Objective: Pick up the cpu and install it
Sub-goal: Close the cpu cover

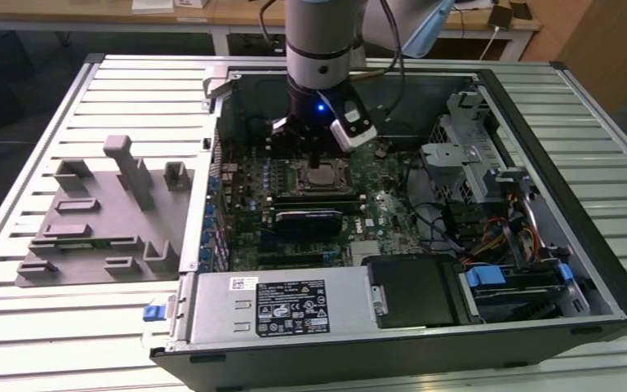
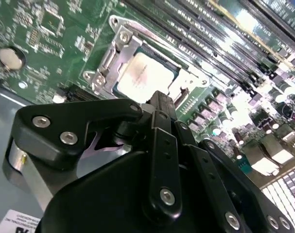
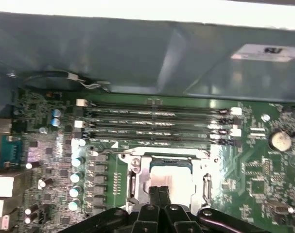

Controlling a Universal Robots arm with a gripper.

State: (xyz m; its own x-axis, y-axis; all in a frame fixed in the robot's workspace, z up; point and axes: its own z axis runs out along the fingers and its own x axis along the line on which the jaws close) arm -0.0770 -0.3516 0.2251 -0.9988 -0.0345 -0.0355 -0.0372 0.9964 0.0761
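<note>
The cpu (image 2: 146,73) lies flat in its socket (image 2: 119,39) on the green board (image 2: 50,29), so it looks put in. The tool (image 2: 159,101) is right over it, its fingers (image 2: 162,114) pressed together, holding nothing

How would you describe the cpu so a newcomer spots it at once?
Look inside the open computer case at the green motherboard. Beside its memory slots sits a metal-framed socket, right under the claw. The cpu is the flat square with a silvery-white top lying in that frame, unlike the green board around it.
</note>
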